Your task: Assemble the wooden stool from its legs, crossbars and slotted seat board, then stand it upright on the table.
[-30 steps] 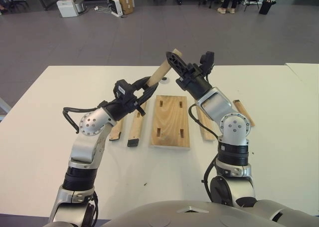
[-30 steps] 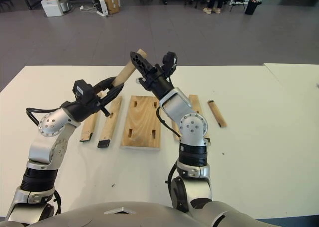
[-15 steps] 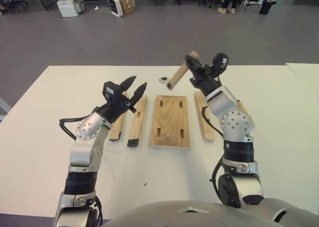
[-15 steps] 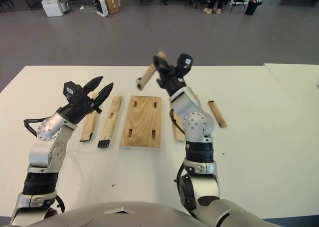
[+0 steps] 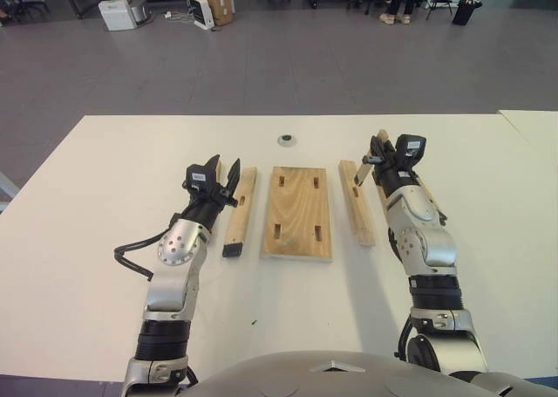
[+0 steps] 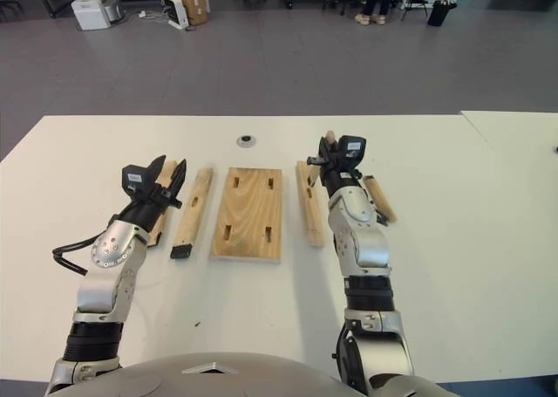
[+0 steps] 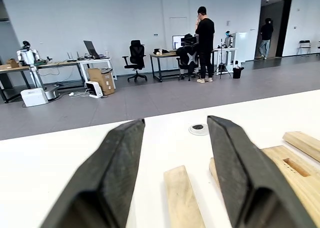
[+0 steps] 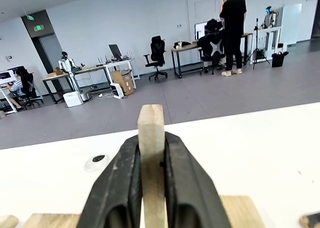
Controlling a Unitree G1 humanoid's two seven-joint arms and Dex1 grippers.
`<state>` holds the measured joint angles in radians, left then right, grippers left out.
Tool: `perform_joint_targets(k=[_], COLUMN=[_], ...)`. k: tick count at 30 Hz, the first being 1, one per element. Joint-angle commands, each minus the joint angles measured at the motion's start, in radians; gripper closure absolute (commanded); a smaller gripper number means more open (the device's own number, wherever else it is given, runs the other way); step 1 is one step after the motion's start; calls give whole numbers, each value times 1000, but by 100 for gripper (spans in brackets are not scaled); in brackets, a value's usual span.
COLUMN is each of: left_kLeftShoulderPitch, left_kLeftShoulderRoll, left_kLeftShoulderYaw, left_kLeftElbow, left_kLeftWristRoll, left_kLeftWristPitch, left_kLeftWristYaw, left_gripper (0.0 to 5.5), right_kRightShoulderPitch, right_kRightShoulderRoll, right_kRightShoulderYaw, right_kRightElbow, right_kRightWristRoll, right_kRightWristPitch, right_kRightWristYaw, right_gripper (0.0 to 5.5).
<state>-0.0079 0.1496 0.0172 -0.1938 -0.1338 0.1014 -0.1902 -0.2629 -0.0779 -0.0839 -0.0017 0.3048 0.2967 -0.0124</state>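
Note:
The slotted seat board [image 5: 297, 212] lies flat mid-table. Left of it lies a long leg [image 5: 241, 207] with a dark end; another long leg [image 6: 159, 218] lies beyond that, partly under my left arm. My left gripper [image 5: 224, 163] hovers open well above these two, nothing between its fingers [image 7: 230, 158]. Another long leg [image 5: 356, 201] lies right of the board. My right gripper [image 5: 373, 158] is well above that leg's far end, shut on a short wooden bar [image 8: 150, 120] that sticks out past its fingertips. A short crossbar [image 6: 379, 198] lies further right.
A small round grommet [image 5: 285, 140] sits in the table [image 5: 78, 240] behind the board. A second table's corner [image 5: 532, 122] shows at the right. Bare tabletop runs along the front and both sides.
The left gripper let go of the wooden bar both were holding up. The right gripper carried it right and down toward the table; the left arm dropped over the left-hand pieces.

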Motion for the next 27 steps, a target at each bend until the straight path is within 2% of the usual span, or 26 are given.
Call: perform_joint_targets(k=[1, 14, 27], left_kLeftShoulderPitch=[14, 21, 22], left_kLeftShoulderRoll=[-8, -6, -8], left_kLeftShoulderYaw=[-2, -8, -39], left_kLeftElbow=[1, 2, 13], left_kLeftWristRoll=[16, 28, 51], left_kLeftWristPitch=[18, 33, 21], left_kLeftWristYaw=[17, 10, 5], left_gripper=[322, 322, 322], right_kRightShoulderPitch=[16, 7, -36], right_kRightShoulderRoll=[18, 57, 58], right_kRightShoulderYaw=[-5, -30, 0], right_kRightElbow=[-10, 34, 234], right_kRightWristRoll=[-35, -43, -99], right_kRightWristPitch=[11, 17, -129], right_kRightWristYaw=[-28, -24, 50], right_gripper=[509, 509, 509])
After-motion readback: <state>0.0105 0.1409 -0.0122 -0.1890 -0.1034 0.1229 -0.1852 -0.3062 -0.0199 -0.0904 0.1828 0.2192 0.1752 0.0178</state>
